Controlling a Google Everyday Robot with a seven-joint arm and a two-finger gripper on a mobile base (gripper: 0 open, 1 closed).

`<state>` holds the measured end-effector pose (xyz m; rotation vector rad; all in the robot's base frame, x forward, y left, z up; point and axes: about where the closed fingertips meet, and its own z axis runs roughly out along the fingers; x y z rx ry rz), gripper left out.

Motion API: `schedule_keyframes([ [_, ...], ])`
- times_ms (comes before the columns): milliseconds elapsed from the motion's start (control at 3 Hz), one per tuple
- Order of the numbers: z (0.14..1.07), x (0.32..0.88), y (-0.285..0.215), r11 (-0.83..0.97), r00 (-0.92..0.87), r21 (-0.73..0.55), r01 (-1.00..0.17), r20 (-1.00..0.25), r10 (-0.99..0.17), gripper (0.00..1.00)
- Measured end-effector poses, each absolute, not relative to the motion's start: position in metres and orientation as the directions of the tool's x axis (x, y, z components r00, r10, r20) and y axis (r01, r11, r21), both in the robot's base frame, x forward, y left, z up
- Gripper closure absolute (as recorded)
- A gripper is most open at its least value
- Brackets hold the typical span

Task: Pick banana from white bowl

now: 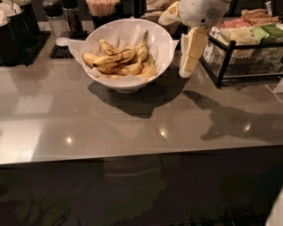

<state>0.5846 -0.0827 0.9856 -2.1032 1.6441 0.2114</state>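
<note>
The white bowl (157,37), lined with crumpled white paper, stands on the grey counter at the back centre. Several spotted yellow bananas (119,59) lie bunched inside it. My gripper (188,66) hangs from the white arm at the upper right. Its pale fingers point down just off the bowl's right rim, above the counter and at about rim height. It holds nothing that I can see.
A black wire rack (225,62) with coloured packets stands right of the gripper. Shakers (55,20) on a black mat, a cup of straws (102,8) and a dark container (15,33) line the back left. The counter's front edge (132,156) runs across the middle.
</note>
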Motion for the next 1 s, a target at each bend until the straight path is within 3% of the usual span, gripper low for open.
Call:
schedule_keyframes([
  [667,0.985,0.642,-0.017,-0.282,0.394,-0.301,-0.911,-0.433,-0.811,0.00],
  [1000,0.989,0.653,-0.011,-0.262,0.397,-0.336,-0.905,-0.441,-0.805,0.00],
])
